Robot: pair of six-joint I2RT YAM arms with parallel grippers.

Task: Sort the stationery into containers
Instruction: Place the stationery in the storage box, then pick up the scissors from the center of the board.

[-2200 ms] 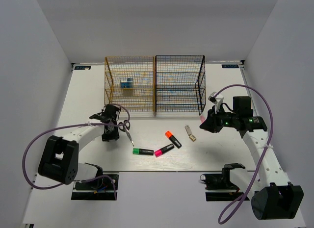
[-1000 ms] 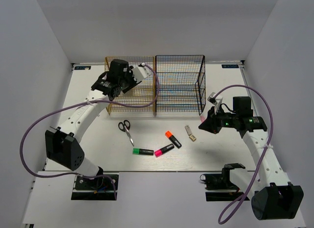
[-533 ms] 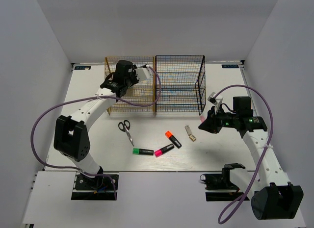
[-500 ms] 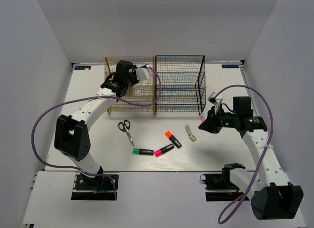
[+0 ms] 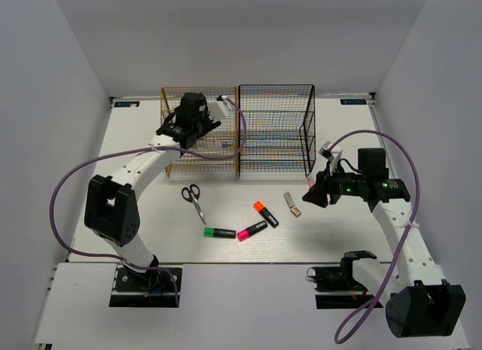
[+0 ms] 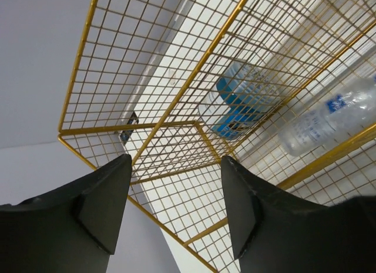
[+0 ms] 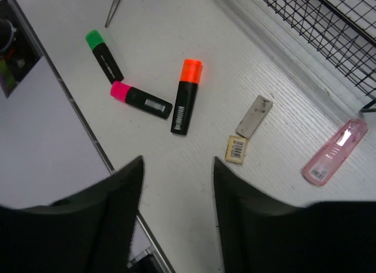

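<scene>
Resting inside the golden-yellow rack (image 5: 215, 158) — a blue round tub (image 6: 238, 105).

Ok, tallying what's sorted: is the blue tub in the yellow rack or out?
In: the blue tub lies inside the yellow rack, seen through its mesh.

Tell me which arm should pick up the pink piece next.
Right, probably. The right gripper hangs open over the table with the pink piece lying close beside it. The left gripper is open too, but it is up at the yellow rack, far across the table.
</scene>
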